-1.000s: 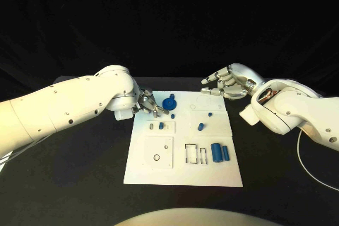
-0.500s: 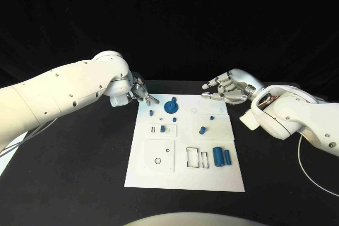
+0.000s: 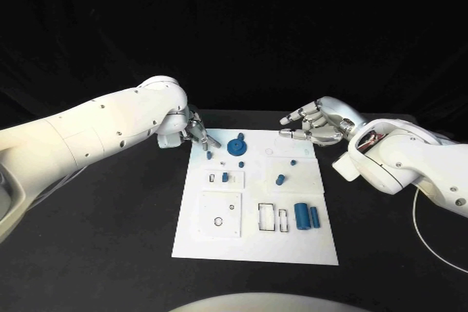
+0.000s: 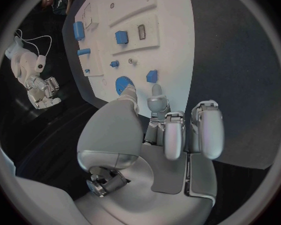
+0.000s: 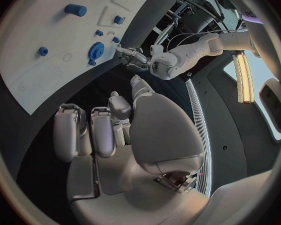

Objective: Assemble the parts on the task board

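Note:
The white task board (image 3: pixel 253 244) lies mid-table. My left hand (image 3: pixel 195 131) hovers at the board's far-left corner with its fingers apart and nothing in them. Just off its fingertips (image 4: pixel 156 91) lie a small blue piece (image 3: pixel 207 154) and a round blue part (image 3: pixel 236 147). My right hand (image 3: pixel 314 122) hangs over the far-right corner, loosely curled and empty. More small blue pieces sit mid-board (image 3: pixel 224 178) (image 3: pixel 280 179). Two blue cylinders (image 3: pixel 301 215) lie near the right edge. The left wrist view shows the board (image 4: pixel 172 50), the round part (image 4: pixel 123 84) and the small piece (image 4: pixel 152 75).
Black table surrounds the board. Open rectangular recesses (image 3: pixel 265 216) and an oval hole (image 3: pixel 218 221) mark the board's near half. A thin white cable (image 3: pixel 414 210) runs along the table at the right, beside my right arm.
My left hand has drawn back from over the board's far-left part to its corner, and the small blue piece now shows where it was. My right hand barely moved.

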`<state>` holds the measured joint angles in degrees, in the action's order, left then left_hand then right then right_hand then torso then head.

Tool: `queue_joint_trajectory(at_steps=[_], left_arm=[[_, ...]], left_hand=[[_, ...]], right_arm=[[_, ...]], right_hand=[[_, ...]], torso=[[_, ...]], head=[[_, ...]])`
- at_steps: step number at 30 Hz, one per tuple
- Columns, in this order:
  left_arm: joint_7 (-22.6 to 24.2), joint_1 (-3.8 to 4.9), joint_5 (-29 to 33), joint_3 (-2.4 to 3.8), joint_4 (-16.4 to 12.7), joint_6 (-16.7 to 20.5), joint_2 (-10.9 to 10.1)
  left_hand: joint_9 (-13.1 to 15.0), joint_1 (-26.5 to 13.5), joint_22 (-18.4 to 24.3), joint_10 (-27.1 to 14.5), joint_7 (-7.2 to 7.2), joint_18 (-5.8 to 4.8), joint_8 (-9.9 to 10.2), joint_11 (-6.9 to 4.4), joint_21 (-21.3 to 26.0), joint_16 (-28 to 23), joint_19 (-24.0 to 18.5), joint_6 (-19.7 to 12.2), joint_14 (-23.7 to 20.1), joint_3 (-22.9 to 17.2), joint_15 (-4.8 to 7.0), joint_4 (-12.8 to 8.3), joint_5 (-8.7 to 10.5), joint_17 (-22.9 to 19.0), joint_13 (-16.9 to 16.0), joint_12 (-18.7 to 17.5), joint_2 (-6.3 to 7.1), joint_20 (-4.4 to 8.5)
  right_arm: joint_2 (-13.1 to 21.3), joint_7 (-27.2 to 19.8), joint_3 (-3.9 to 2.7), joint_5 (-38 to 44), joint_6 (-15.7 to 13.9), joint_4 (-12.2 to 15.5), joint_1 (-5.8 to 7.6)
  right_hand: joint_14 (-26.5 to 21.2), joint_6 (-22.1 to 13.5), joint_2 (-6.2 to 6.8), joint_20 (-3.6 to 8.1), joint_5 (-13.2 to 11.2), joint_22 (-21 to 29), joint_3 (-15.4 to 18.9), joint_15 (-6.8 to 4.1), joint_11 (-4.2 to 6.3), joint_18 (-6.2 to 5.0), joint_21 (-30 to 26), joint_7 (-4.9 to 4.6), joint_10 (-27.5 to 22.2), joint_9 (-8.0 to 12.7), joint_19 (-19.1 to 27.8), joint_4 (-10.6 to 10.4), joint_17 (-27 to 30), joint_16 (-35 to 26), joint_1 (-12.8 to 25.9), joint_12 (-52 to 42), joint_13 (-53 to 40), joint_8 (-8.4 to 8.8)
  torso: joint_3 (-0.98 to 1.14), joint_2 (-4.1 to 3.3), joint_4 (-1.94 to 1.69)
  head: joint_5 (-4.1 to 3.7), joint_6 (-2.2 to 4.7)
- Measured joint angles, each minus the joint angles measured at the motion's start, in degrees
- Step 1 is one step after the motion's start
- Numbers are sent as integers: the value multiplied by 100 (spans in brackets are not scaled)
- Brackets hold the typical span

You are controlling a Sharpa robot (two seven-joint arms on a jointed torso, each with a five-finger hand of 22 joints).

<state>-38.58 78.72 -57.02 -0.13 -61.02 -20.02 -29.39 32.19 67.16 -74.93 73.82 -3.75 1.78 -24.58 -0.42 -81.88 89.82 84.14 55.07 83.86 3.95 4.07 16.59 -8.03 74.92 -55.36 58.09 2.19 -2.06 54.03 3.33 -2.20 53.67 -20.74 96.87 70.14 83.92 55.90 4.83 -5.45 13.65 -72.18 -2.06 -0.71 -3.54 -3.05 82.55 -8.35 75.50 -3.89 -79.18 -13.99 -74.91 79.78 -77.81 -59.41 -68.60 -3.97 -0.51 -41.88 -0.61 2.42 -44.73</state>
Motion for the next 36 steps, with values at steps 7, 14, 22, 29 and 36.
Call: queue_joint_trajectory(at_steps=[7, 14, 22, 29, 36], left_arm=[[15, -56, -53, -26, 143, -151, 95], [14, -79, -78, -33, 151, -267, 104], [-7, -83, -89, -33, 146, -348, 98], [-23, -86, -94, -34, 126, -404, 98], [-29, -91, -95, -34, 104, -406, 97]], left_hand=[[0, 2, 0, 20, 0, 1, -27, -20, -24, 0, 0, 41, 0, 31, 0, 0, 30, 0, -46, 50, -48, 0], [1, 8, 1, 61, 22, 0, -48, -21, -70, 0, 0, 63, 0, 47, 0, -16, 30, -1, -80, 94, -98, 0], [23, 61, 1, 82, 50, 0, -82, -41, -70, 0, 0, 92, 0, 63, 0, -32, 30, -1, -88, 115, -151, 0], [38, 101, 1, 103, 51, 1, -111, -62, -104, 0, 0, 134, 0, 79, 1, -48, 30, -1, -100, 145, -191, 0], [89, 219, 2, 123, 83, 1, -166, -82, -104, 0, 0, 166, 20, 79, 21, -48, 30, -1, -107, 149, -309, 0]], right_arm=[[-6, -2, 0, 0, 10, 0, -3], [-7, -3, 0, 0, 19, -3, -6], [-5, -4, 0, 0, 24, -3, -6], [-2, -4, 0, 0, 27, -3, -7], [-2, -4, 0, 0, 28, -6, -7]], right_hand=[[0, 0, 0, 0, 0, 0, 0, 0, 0, 0, -22, 0, 0, 0, 0, 0, 0, 0, 0, 0, 0, 0], [0, 0, 0, 0, 0, 0, 0, 0, 0, 0, -22, 0, 0, 0, 0, 0, -2, 0, 0, 0, 0, 0], [0, 0, 0, 0, 0, 0, 0, 0, 0, 0, -22, 0, 0, 0, 0, 0, -4, 0, 0, 0, 0, 0], [0, 0, 0, 0, 0, 0, 0, 0, 0, 0, -22, 0, 0, 0, 0, 0, -3, 0, 0, 0, 0, 0], [0, 0, 0, 0, 23, 0, 0, 0, 0, 0, -22, 0, 0, 0, 0, 0, -3, 0, 0, 0, 0, 0]], torso=[[0, 0, 5], [6, 10, 8], [10, 15, 2], [10, 15, 4], [10, 15, 3]], head=[[23, -32], [32, -52], [39, -54], [44, -54], [34, -54]])
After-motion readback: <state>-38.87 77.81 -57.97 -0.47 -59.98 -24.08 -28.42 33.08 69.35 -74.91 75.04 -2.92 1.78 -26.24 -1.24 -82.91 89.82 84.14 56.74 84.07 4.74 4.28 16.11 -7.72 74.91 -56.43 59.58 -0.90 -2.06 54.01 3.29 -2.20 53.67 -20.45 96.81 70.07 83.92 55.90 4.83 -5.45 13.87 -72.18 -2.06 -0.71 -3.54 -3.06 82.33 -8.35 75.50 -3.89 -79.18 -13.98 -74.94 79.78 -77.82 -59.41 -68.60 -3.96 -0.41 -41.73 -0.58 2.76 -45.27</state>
